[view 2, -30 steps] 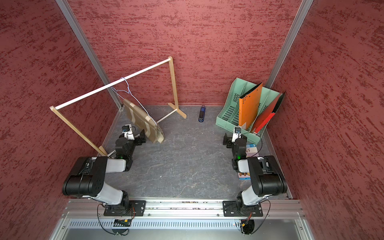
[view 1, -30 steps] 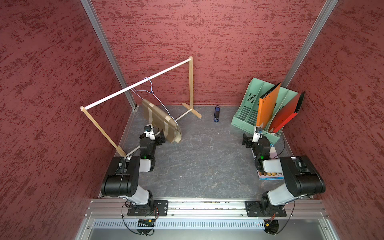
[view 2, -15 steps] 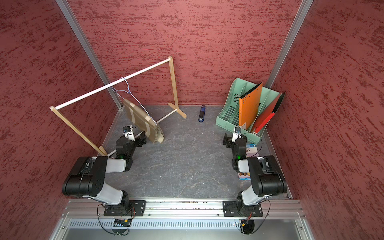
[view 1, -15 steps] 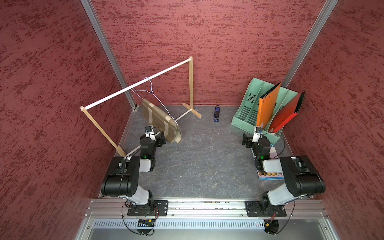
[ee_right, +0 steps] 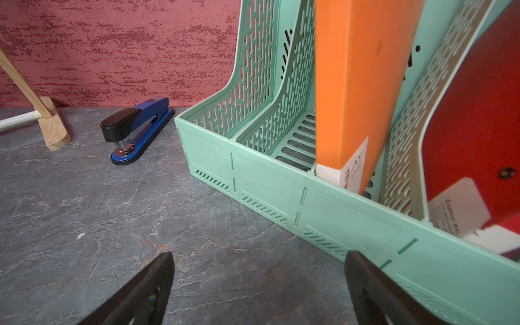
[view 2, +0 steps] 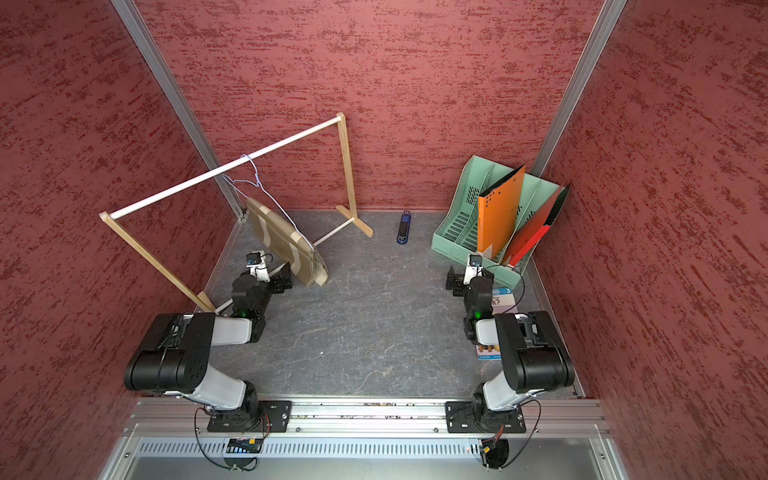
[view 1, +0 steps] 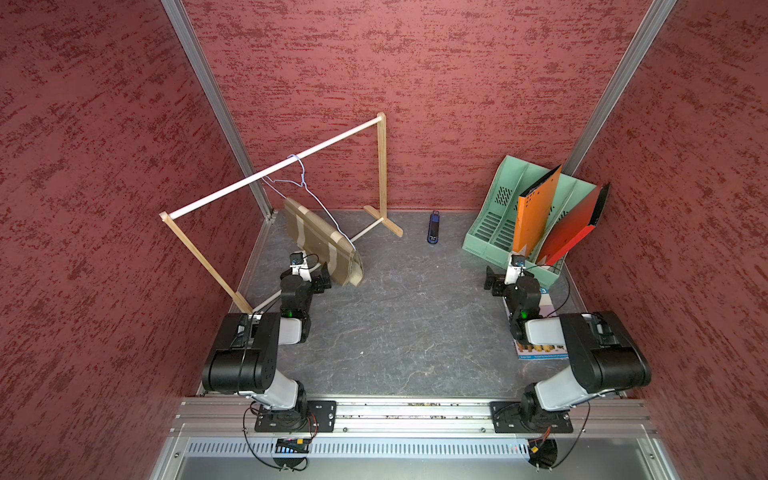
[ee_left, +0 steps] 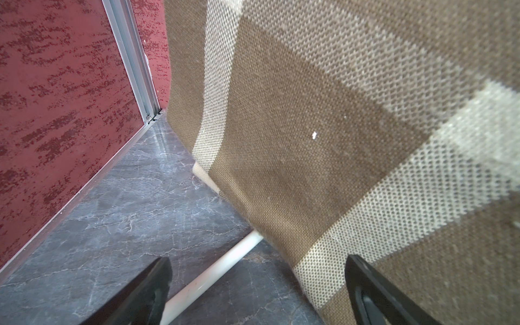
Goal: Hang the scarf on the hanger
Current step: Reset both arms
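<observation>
The brown-tan plaid scarf (view 1: 322, 241) (view 2: 286, 245) is draped over the thin light-blue hanger (view 1: 302, 174) (view 2: 256, 174), whose hook sits on the rack's white top rod. The cloth hangs down almost to the floor. My left gripper (view 1: 322, 282) (view 2: 284, 278) stands open low beside the scarf's lower end, holding nothing. In the left wrist view the scarf (ee_left: 309, 126) fills the picture in front of the open left gripper (ee_left: 257, 270), and one finger (ee_left: 374, 289) is close to the cloth. My right gripper (view 1: 492, 282) (ee_right: 259, 267) is open and empty over bare floor.
A wooden rack with white rods (view 1: 380, 166) stands at the back left, and its lower rod (ee_left: 213, 273) runs under my left gripper. A blue stapler (view 1: 433, 227) (ee_right: 138, 129) lies at the back. A green file organiser (view 1: 486, 237) (ee_right: 253, 180) holds orange and red folders. A book (view 1: 540, 353) lies under my right arm.
</observation>
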